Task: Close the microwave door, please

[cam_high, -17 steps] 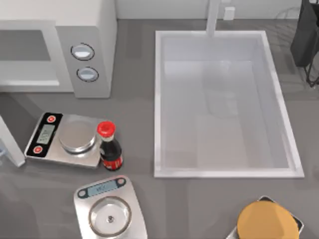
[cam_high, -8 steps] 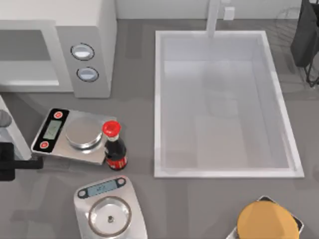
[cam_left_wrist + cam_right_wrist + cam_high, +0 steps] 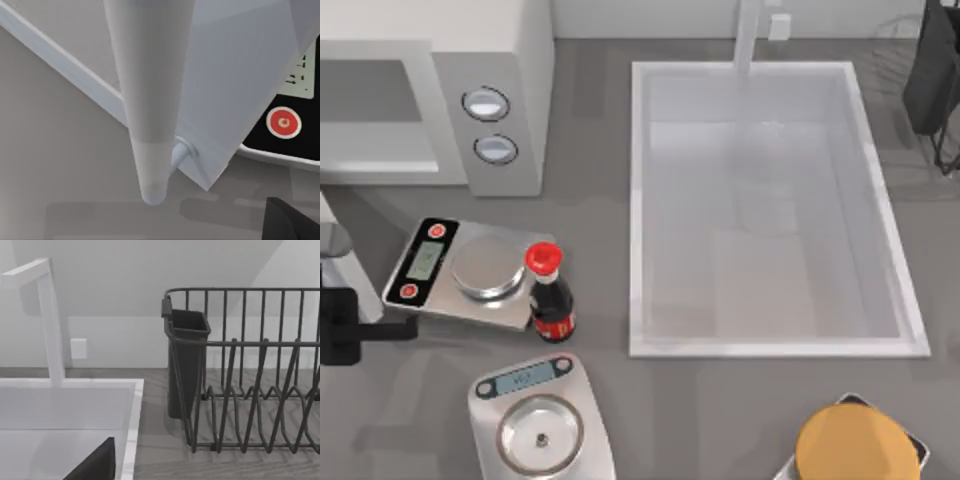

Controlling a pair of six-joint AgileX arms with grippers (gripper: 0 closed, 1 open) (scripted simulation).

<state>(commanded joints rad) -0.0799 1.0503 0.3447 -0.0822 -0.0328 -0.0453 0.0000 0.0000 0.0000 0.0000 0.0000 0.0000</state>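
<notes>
Microwave (image 3: 490,95) at upper left of the top view, cavity exposed, two round dials on its grey panel; door (image 3: 342,265) swung out toward the left edge, seen edge-on. Left gripper (image 3: 360,335) at the left edge, mid-lower frame, just beside the door; finger spacing cannot be told. Door handle (image 3: 150,100) close before the left wrist camera, a rounded bar on a short stub. Kitchen scale (image 3: 460,275) with red buttons on the tabletop below the microwave, sauce bottle (image 3: 548,295) with red cap touching its right side. Second scale (image 3: 540,420) at lower centre-left. White sink (image 3: 770,345) at centre-right. Dark dish rack (image 3: 250,390) beside the sink in the right wrist view. Right arm out of the top view.
</notes>
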